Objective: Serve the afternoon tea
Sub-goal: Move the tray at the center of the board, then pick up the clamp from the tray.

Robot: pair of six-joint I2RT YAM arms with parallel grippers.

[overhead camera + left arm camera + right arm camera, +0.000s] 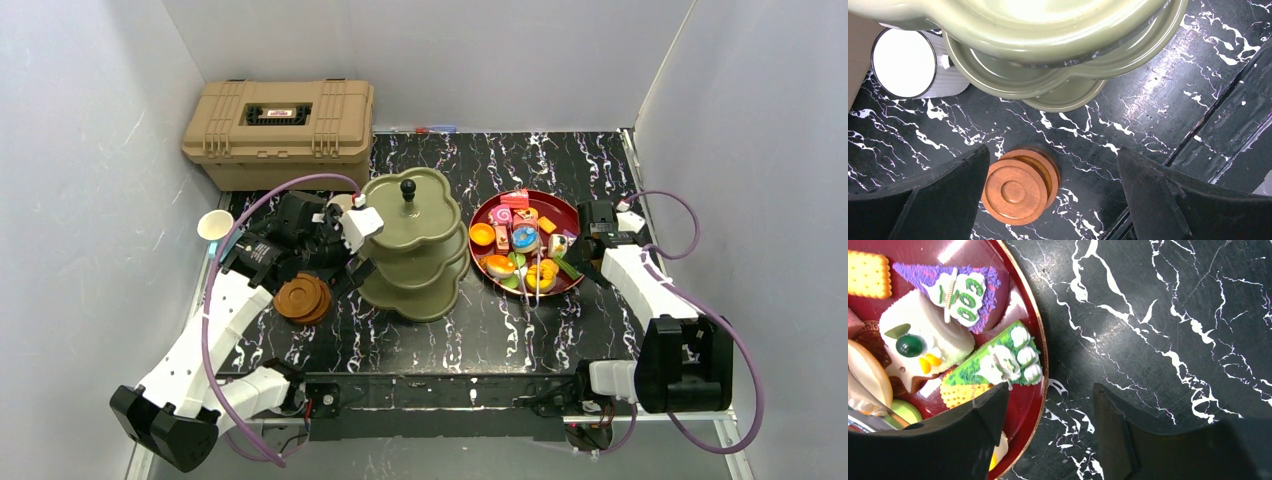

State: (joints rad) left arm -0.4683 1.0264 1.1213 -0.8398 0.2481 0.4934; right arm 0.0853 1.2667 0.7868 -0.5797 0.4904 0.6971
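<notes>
Black marbled table [560,330] holds stacked wooden saucers [1015,192] right below the released, empty left end effector [1052,151].

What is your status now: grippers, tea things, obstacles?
Left gripper open, near wooden saucers. Right gripper open, empty, astride red plate rim. Pastries on plate; stand top tier bare. No obstruction seen.

Olive-green three-tier stand [1048,30]: glossy, smooth finish is shown | round brown saucers [1015,192]: satin wood is seen | round dark-red plate [1023,402]: gloss is seen
</notes>
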